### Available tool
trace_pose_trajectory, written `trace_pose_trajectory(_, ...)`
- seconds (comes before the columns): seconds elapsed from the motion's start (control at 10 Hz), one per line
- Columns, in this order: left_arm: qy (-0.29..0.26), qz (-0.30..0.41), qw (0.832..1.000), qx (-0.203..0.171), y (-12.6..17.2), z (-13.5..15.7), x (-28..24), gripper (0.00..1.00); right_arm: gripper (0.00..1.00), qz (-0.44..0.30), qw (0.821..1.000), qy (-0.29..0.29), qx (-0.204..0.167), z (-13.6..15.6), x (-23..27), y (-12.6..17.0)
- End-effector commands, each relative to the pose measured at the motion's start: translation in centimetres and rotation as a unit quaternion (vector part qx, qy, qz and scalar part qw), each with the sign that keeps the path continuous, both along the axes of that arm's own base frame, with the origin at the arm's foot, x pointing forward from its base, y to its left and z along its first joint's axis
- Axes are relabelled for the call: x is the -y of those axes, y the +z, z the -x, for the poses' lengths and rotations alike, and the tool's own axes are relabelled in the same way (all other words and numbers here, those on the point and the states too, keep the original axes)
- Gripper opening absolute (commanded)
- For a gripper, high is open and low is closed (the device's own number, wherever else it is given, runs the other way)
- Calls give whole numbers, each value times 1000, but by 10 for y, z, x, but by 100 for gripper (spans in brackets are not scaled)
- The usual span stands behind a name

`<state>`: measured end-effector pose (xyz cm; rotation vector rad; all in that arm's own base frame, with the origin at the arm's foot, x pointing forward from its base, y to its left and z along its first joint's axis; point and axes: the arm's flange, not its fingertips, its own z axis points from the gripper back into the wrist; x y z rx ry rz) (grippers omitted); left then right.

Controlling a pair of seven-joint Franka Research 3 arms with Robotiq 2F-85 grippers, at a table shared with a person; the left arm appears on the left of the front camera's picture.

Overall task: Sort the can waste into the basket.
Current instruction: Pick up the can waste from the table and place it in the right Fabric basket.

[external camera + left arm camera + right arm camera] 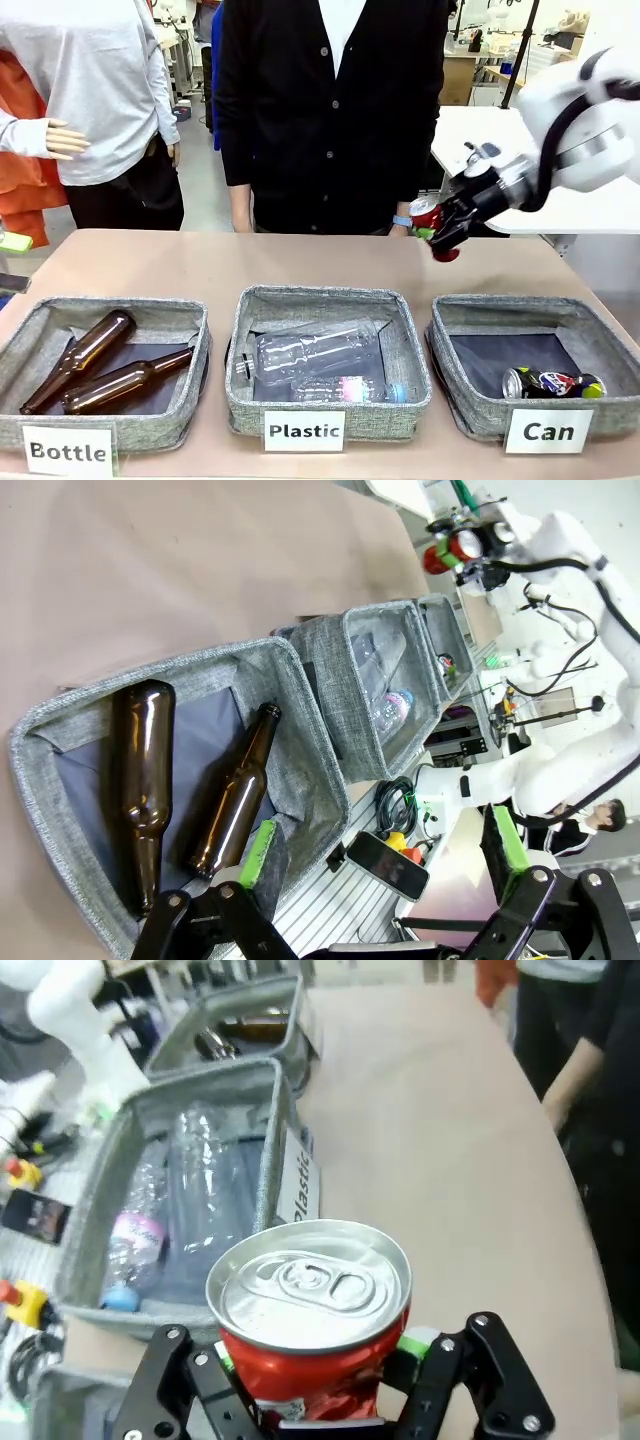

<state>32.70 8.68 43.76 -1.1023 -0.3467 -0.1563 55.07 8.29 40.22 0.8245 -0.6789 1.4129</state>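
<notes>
The red can (312,1310) sits clamped between the pads of your right gripper (440,228), held up over the far side of the table (300,262), beyond the basket labelled "Can" (470,400) and not yet above it; in the right wrist view its silver top faces the camera and its crumpled red wall is pinched between the two fingers, so you have it firmly enough for now, though the dent gives the pads an uneven face to bite on. The other can, the dark printed one (552,382), already lies on its side in the front part of that basket's dark lining. Your left gripper (380,855) hangs with its green pads spread wide and nothing between them, above the "Bottle" basket (60,730) with its two brown bottles (185,780).

What can trip you from here, as I judge it: let go too soon and the can lands on bare table behind the far rim, or strikes the fabric rim and rolls off; drift towards the middle and it drops among the clear bottles in the "Plastic" basket (395,420); a crushed can may also twist or slide in the grip if you swing fast. A person's hand (400,224) shows at the far edge, near the held can; mind it as you move.
</notes>
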Motion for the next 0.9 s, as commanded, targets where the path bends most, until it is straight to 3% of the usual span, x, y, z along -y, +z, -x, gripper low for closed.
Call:
trace_pose_trajectory(0.0,-3,1,1000,-5,3,2,-1,100,0,117,992,-43,7,75,5,41)
trace_pose_trajectory(0.1,-3,1,1000,-5,3,2,-1,100,0,200,978,-47,26,104,5,47)
trace_pose_trajectory(0.2,-3,1,1000,-5,3,2,-1,100,0,287,955,-76,18,126,7,47)
trace_pose_trajectory(0.4,-3,1,1000,-5,3,2,-1,100,0,435,892,-121,-5,142,12,35)
trace_pose_trajectory(0.6,-3,1,1000,-5,3,2,-1,100,0,489,865,-107,-31,142,12,26)
trace_pose_trajectory(0.8,-3,1,1000,-5,3,2,-1,100,0,533,843,-53,-54,150,15,17)
